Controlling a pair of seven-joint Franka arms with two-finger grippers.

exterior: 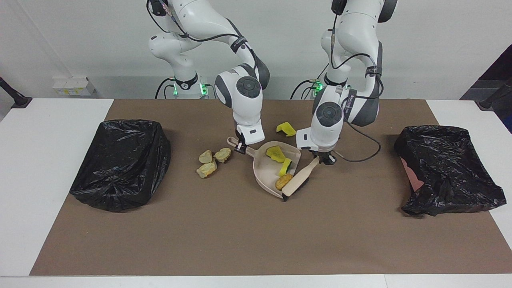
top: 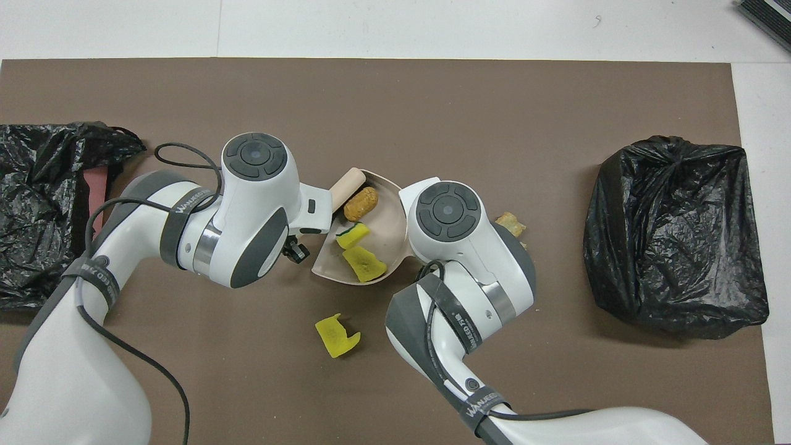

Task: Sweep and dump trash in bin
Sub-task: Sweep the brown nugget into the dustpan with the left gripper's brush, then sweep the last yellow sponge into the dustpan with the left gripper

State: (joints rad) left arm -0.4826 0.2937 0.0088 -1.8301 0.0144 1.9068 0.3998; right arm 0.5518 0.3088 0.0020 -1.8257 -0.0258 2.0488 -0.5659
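Resting in the beige dustpan (exterior: 269,173) mid-counter: two yellow sponge chunks (exterior: 275,154) & the orange-brown lump (exterior: 283,181), brush (exterior: 298,182) bristles touching the lump at the pan's mouth. Third yellow chunk (exterior: 286,128) lies on the brown mat (exterior: 240,232), nearer the robots than the pan. Three pale beige lumps (exterior: 211,161) sit together beside the pan handle, toward the right arm's end. Right end effector (exterior: 240,148) is clamped on the pan handle; left end effector (exterior: 325,157) is clamped on the brush handle. Black-bagged bins stand near both short edges of the counter: one (exterior: 120,162) at the right arm's end, one (exterior: 448,174) at the left arm's.
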